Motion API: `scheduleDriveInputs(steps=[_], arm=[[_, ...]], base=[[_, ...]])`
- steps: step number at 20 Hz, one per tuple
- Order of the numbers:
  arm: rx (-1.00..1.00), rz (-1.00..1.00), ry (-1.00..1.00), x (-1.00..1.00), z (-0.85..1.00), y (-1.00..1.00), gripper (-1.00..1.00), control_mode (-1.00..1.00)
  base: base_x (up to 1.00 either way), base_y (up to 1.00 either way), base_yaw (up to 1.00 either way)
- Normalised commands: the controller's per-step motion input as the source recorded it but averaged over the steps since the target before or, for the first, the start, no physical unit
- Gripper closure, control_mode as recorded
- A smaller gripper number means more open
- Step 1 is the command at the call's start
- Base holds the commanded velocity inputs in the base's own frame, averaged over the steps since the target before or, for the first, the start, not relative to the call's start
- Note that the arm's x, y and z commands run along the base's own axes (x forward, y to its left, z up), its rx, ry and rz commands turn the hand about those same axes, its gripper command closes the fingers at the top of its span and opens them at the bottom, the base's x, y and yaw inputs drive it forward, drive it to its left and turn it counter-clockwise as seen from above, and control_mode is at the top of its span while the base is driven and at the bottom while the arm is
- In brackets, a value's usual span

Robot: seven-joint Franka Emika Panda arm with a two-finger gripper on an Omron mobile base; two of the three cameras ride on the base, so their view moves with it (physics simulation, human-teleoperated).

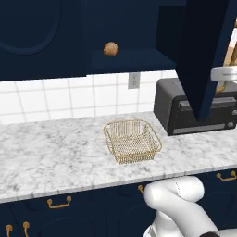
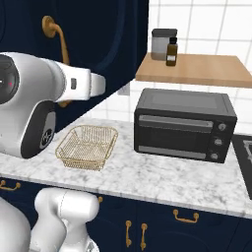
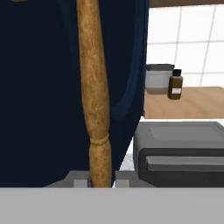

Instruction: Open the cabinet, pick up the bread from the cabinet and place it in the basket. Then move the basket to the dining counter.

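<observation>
Apparently pincer (image 3: 101,183) straddles turned brass handle (image 3: 94,87) — glossy navy cabinet (image 3: 39,87)

White arm (image 2: 29,103) raised, forearm level, jaws narrow.

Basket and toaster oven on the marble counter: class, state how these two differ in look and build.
The basket is gold open wire mesh, shallow and open-topped; the toaster oven is a solid dark grey closed box. The basket is low and see-through; the toaster oven stands taller, with knobs. Both rest on the marble counter, apart.
</observation>
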Motion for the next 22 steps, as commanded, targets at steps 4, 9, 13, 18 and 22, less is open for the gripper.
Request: scheduleDriveInputs(steps=[4, 9, 13, 18, 22], arm=[[0.01, -0.07, 0.03, 0.21, -0.12, -1.00, 1.00, -1.00], [0.04, -0.07, 0.02, 0.44, -0.10, -1.00, 1.00, -1.00], [0.08, -0.02, -0.13, 0.67, -0.26, -1.00, 1.00, -1.00], [0.06, -0.01, -0.29, 0.47, -0.32, -0.98, 1.00, -1.00], [0.12, -0.10, -0.25, -0.70, 0.17, -0.57, 1.00, -1.00]], base=[[0.00, 0.00, 0.00], [0.00, 0.00, 0.00], [0.00, 0.00, 0.00], [0.00, 0.00, 0.00], [0.00, 0.00, 0.00]])
